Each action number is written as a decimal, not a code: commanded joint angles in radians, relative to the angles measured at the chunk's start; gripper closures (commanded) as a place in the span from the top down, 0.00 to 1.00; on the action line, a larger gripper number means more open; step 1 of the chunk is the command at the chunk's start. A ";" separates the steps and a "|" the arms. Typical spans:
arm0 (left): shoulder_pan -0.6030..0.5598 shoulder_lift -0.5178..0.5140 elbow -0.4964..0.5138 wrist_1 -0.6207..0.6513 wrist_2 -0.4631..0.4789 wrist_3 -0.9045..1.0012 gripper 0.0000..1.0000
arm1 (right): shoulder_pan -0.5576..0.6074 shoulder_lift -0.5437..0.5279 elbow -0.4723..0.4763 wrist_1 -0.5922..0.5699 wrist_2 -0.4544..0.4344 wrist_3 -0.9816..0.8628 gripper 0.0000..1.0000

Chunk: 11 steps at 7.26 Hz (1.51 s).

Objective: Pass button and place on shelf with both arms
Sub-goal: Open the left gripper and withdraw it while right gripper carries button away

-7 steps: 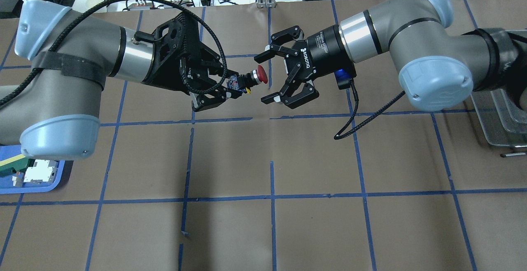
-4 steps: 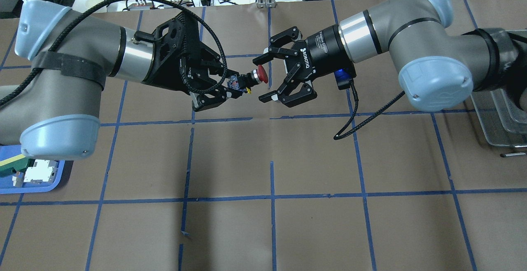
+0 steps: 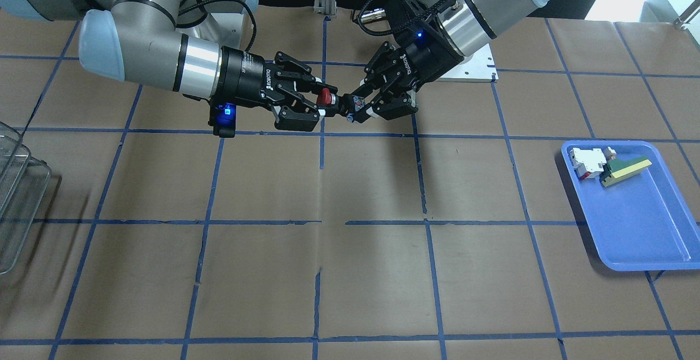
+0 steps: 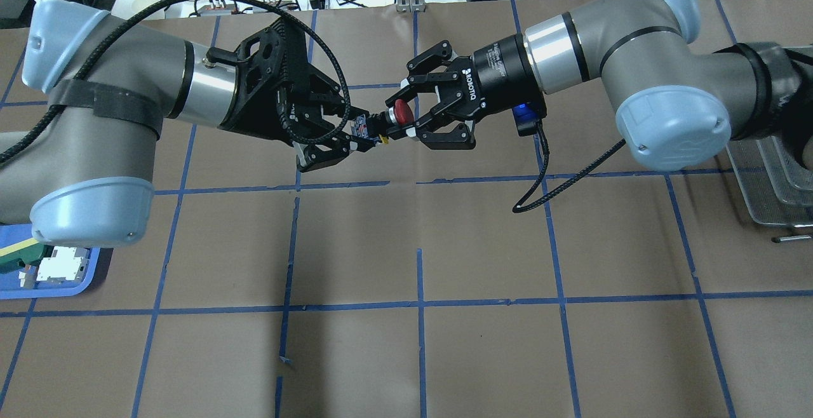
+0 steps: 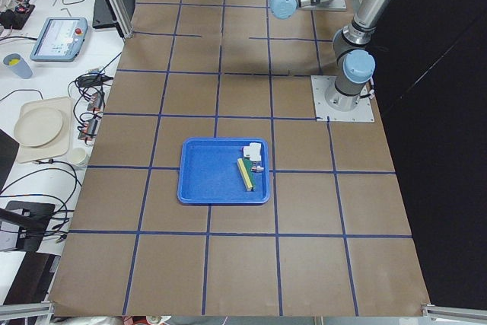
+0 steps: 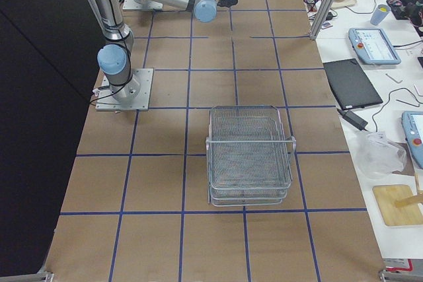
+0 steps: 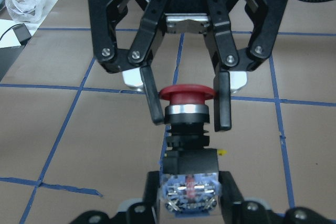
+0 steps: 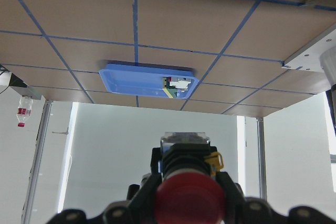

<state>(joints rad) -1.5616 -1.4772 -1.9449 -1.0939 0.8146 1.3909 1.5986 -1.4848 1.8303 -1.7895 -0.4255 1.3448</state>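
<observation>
The button (image 4: 401,113), red head on a black body, is held level in the air above the middle of the table. My left gripper (image 4: 365,131) is shut on its clear base end. My right gripper (image 4: 402,115) faces it from the other side, its fingers against both sides of the red head. The left wrist view shows the button (image 7: 186,94) between the right gripper's pads (image 7: 223,103). In the front view the button (image 3: 326,97) sits between both grippers. The wire-mesh shelf (image 6: 250,156) stands at the table's right end, seen in part in the overhead view (image 4: 775,176).
A blue tray (image 3: 640,239) on the robot's left side holds a white-and-red block (image 3: 586,162) and a green-and-yellow wedge (image 3: 623,169). Brown paper with blue tape lines covers the table. Cables and devices lie beyond the far table edge.
My right gripper has moved left onto the button and narrowed its wide-open fingers around the red head. The left gripper and the button have stayed in place.
</observation>
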 commanded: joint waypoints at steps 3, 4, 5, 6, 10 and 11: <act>0.000 0.000 -0.002 -0.004 0.006 -0.006 0.99 | -0.006 0.000 0.000 0.005 0.010 0.001 0.07; 0.000 0.005 0.000 -0.017 0.015 -0.009 0.99 | -0.011 0.000 -0.002 0.005 0.008 0.001 0.07; 0.017 0.009 0.006 -0.046 0.018 -0.032 1.00 | -0.014 0.000 -0.003 0.005 -0.001 0.001 0.06; 0.040 0.017 0.024 -0.125 0.056 -0.042 1.00 | -0.017 -0.003 -0.020 0.002 -0.047 -0.001 0.06; 0.225 -0.069 0.137 -0.257 0.320 -0.178 1.00 | -0.038 -0.009 -0.146 0.010 -0.434 -0.233 0.06; 0.222 -0.109 0.179 -0.274 0.412 -0.220 1.00 | -0.077 -0.012 -0.154 0.054 -0.535 -0.386 0.07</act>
<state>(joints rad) -1.3484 -1.5435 -1.8155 -1.3426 1.1196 1.2329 1.5582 -1.4949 1.6927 -1.7736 -0.8160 1.1384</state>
